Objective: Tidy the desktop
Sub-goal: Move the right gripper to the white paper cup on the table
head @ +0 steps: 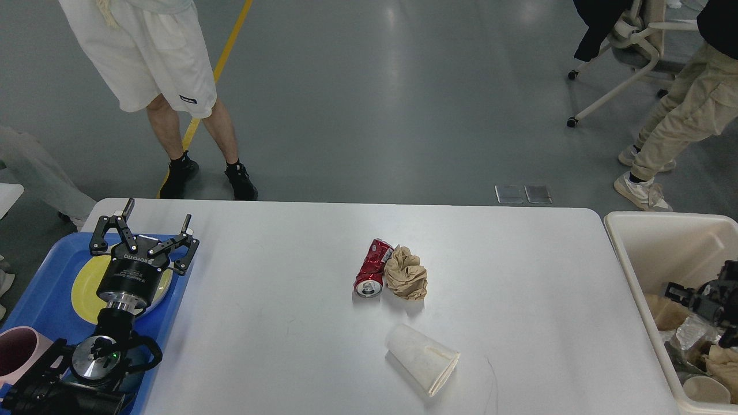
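The white desktop fills the lower view. On its middle lie a crushed red can, a crumpled brown paper ball touching the can, and a flattened white paper cup on its side nearer me. My left gripper is open and empty, held above the blue tray at the left. My right gripper is small and dark over the cream bin at the right; its fingers cannot be told apart.
The tray holds a yellow plate and a pink mug. The bin holds crumpled paper, foil and a cup. A person in white shorts stands behind the table's far left. Another person and a chair are far right.
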Robot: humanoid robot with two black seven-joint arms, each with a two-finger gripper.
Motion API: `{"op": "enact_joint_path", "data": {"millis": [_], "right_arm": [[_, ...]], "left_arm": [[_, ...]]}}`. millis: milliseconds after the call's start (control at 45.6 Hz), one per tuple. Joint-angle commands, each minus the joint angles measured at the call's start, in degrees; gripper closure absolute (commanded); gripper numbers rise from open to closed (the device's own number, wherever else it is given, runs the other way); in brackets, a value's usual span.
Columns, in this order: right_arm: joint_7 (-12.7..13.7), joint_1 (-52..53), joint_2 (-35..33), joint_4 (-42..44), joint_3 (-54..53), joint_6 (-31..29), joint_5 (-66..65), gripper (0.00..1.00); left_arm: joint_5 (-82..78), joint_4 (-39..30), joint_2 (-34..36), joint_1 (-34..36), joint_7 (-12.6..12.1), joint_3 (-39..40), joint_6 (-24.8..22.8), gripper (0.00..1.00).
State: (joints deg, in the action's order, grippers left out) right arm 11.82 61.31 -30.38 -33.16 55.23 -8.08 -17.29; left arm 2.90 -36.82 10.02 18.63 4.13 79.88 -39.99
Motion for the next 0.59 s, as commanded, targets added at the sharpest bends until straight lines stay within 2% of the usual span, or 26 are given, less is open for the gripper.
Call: {"op": "enact_joint_path", "data": {"millis": [0, 110, 154, 175, 351, 417, 570], "right_arm": [[0.13, 15.74, -2.67, -14.8, 7.5, -4.3, -4.24, 0.0], [0.13, 29.36, -1.18, -23.51, 14.72, -10.8, -4.06, 0.0], [0.22, 34.55, -0.39, -25.98, 15.43, -14.05, -3.89, 0.0], [0.22, 39.1, 0.92, -27.64, 15.78, -17.72, -3.8, 0.0], [0.13, 55.13, 6.38, -34.41, 14.56, -32.95, -3.45, 0.0], [0.13, 60.13, 7.7, -39.68, 13.94, -34.2, -2.92, 0.0], [-0.13, 71.3, 15.42, -51.11, 14.03, -34.02, 1.1, 0.0]], "left_arm": [[0.0, 0.0, 0.0, 0.0, 0.0, 0.01, 0.0, 0.04], [0.0, 0.0, 0.0, 0.0, 0.0, -0.07, 0.0, 0.04], [0.0, 0.0, -0.09, 0.0, 0.0, 0.01, 0.0, 0.04], [0.0, 0.0, 0.0, 0.0, 0.0, 0.01, 0.0, 0.04], [0.0, 0.0, 0.0, 0.0, 0.0, 0.01, 0.0, 0.04], [0.0, 0.0, 0.0, 0.0, 0.0, -0.08, 0.0, 0.03], [0.0, 0.0, 0.0, 0.0, 0.0, -0.07, 0.0, 0.03]]}}
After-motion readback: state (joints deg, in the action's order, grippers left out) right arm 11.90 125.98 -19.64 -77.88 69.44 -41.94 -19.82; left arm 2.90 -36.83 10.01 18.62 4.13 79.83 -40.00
